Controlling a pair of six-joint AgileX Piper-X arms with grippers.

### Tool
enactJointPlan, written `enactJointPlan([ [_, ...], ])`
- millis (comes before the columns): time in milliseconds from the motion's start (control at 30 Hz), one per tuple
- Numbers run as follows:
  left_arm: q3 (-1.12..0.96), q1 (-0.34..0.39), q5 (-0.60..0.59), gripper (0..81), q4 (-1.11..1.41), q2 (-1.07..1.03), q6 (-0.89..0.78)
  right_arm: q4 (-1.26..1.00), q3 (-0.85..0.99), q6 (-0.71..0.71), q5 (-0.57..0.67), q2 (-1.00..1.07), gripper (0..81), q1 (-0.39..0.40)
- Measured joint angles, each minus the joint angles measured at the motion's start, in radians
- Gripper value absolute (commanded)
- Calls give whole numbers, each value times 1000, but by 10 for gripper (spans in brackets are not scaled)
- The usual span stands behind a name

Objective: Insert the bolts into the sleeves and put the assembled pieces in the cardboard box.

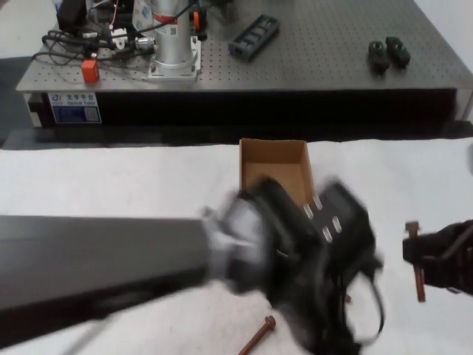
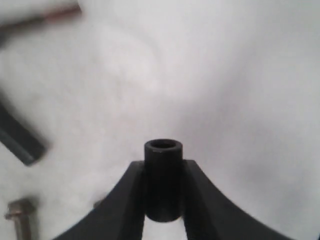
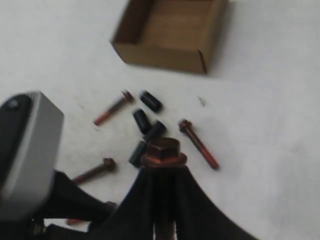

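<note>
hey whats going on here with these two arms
Two robot arms are mid-assembly over a white cloth. The left gripper is shut on a black sleeve, its bore empty. The right gripper is shut on a copper-coloured bolt just below its head. The two are not yet joined. Spare bolts and spare sleeves lie on the cloth near the cardboard box, which looks empty.

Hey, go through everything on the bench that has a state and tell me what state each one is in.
left gripper: shut on a sleeve
sleeve: gripped, bore empty
right gripper: shut on a bolt
bolt: gripped by its shank, not in a sleeve
cardboard box: open, nothing inside
loose bolts: lying flat on the white cloth, unassembled
loose sleeves: lying clustered, no bolts in them
</note>
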State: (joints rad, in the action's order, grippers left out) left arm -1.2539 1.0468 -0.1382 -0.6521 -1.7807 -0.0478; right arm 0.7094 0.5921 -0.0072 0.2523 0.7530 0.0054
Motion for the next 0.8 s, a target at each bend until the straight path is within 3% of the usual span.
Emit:
enactJointPlan([
  [133,147,-16,5,7,259,245,-70,-85,-40,76,109,-104,0,0],
  [333,401,-28,-111,7,601,501,-112,-388,-104,319,295,-206,0,0],
  [567,431,-28,-216,7,733,533,-156,-665,-106,518,381,-191,0,0],
  [800,431,-28,-222,7,784,533,-182,-721,-106,564,458,-179,0,49],
])
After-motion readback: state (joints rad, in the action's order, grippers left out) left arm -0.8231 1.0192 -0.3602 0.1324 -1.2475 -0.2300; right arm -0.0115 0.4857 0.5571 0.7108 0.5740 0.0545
